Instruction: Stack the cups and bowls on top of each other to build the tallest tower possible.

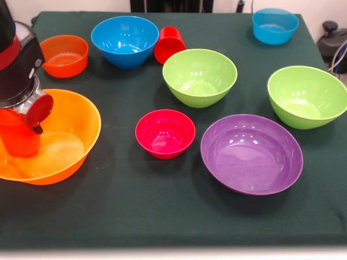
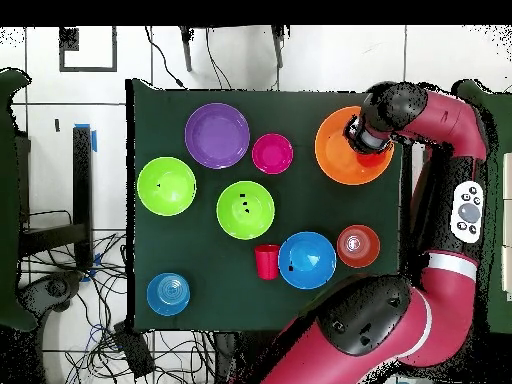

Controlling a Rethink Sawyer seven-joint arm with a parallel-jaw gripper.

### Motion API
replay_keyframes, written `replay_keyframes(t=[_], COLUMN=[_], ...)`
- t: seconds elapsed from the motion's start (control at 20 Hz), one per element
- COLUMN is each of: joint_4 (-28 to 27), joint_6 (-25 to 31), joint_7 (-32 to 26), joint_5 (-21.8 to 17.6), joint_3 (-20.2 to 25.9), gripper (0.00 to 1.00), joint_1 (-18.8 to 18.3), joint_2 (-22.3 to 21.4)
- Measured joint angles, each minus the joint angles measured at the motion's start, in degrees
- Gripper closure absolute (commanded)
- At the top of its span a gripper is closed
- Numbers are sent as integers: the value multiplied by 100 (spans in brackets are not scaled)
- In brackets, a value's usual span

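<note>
My gripper [image 1: 23, 120] hangs over the left part of the big orange bowl [image 1: 73, 132], right on top of the orange cup [image 1: 19, 140], which stands inside that bowl. The arm's head hides how the cup is held. In the overhead view the gripper [image 2: 368, 140] covers most of the cup in the big orange bowl [image 2: 335, 160]. Upright and apart on the cloth sit the small crimson bowl [image 1: 165, 134], purple bowl [image 1: 251, 154], two lime green bowls [image 1: 199, 76] [image 1: 306, 96], two blue bowls [image 1: 124, 40] [image 1: 275, 25] and small orange bowl [image 1: 64, 55]. The red cup [image 1: 169, 45] lies tipped beside the larger blue bowl.
A dark green cloth [image 1: 135, 211] covers the table. Black equipment with cables [image 1: 332, 43] stands off the table's right edge in the front view. In the overhead view the arm's body [image 2: 380, 320] reaches along the table's right side.
</note>
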Motion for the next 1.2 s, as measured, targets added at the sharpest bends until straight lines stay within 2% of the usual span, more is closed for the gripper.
replay_keyframes(t=[1.2], joint_4=[0], joint_6=[0], joint_7=[0], joint_5=[74], joint_3=[-20], gripper=[100], joint_1=[154], joint_2=[-5])
